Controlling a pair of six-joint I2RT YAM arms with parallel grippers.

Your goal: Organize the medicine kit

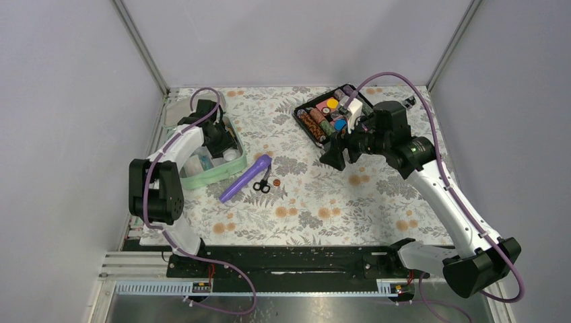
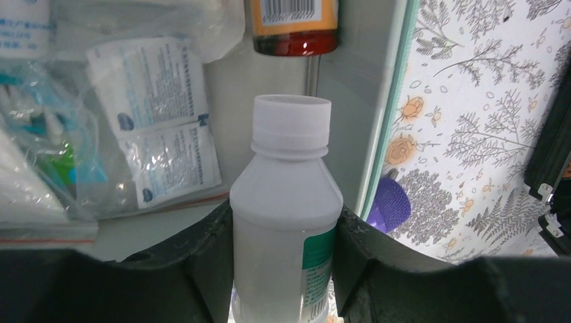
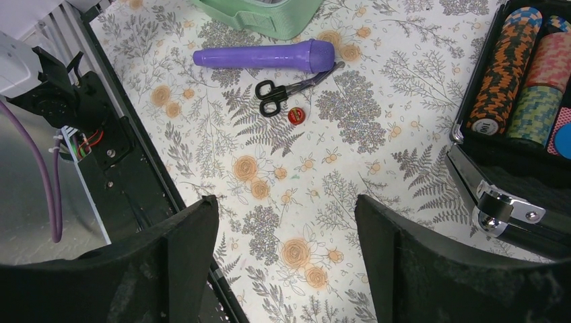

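Plastic, I judge, makes the medicine kit [image 1: 209, 176], well left of the black case [image 3: 518, 176], light, stiff and slick, best held by its rim; my left claw [image 2: 283, 229] grips a white bottle [image 2: 286, 188], my right claw [image 3: 286, 215] gapes empty.

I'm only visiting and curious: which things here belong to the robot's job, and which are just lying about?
Job: medicine kit, white bottle in the left gripper, sachets, brown bottle.
Lying about: black case, red disc; scissors and purple tube, perhaps bound for the kit.
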